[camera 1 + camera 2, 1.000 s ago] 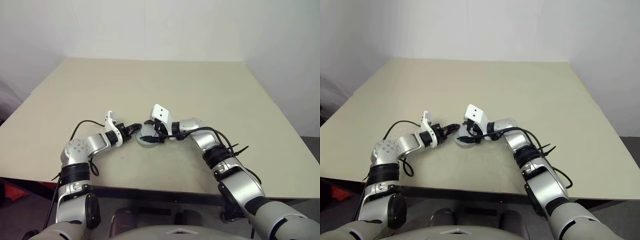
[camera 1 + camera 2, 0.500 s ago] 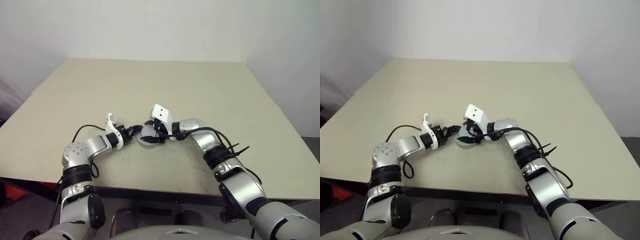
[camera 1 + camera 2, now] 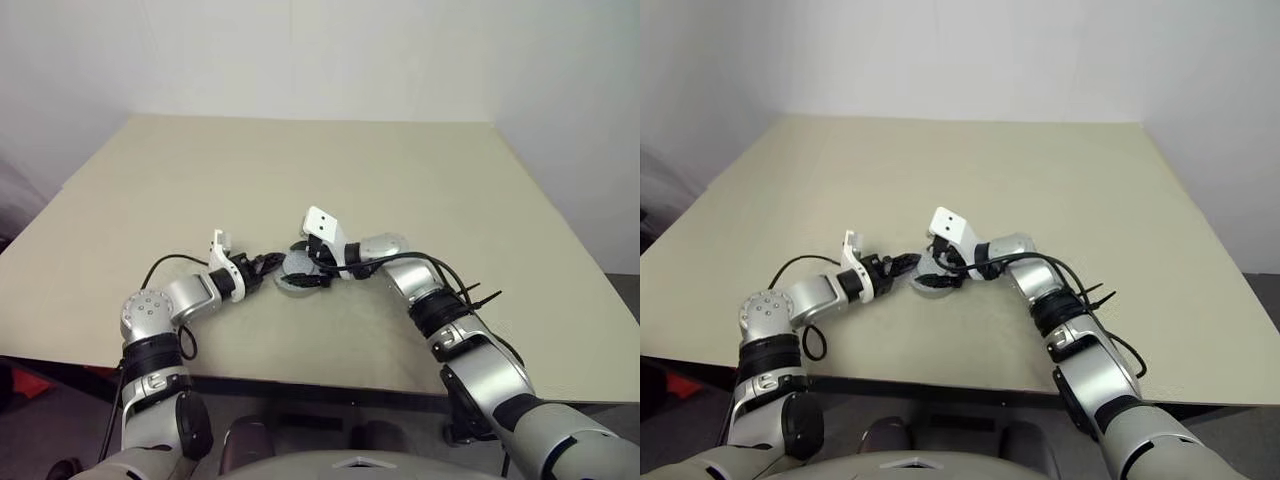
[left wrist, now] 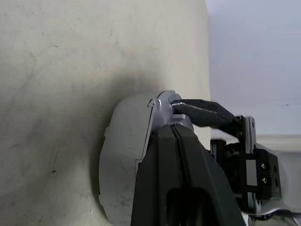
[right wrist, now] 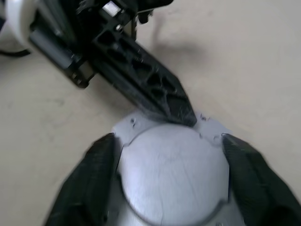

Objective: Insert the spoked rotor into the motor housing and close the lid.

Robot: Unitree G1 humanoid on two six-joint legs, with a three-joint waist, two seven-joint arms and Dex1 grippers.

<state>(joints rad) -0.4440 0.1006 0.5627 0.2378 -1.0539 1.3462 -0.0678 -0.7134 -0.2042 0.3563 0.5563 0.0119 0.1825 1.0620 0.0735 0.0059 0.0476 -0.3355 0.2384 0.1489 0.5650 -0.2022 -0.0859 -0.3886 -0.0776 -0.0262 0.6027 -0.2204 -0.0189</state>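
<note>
The surface (image 3: 420, 180) is a plain beige top with faint dark smudges, backed by bare white walls, with a darker floor and a red object (image 3: 30, 385) low past its near left corner. The motor housing (image 5: 171, 176) sits on the surface near the front edge, about midway across, seen as a round grey metal casing with a smooth domed face and small tabs around its rim. The lid and the spoked rotor cannot be told apart from the casing here. The right end effector (image 5: 169, 176) reaches in from the housing's right side, its two black fingers (image 5: 89, 181) spread wide and set against opposite sides of the casing. The left end effector (image 4: 176, 141) comes from the housing's left, fingers pressed together into one dark wedge whose tip touches the casing's rim beside a small tab.
</note>
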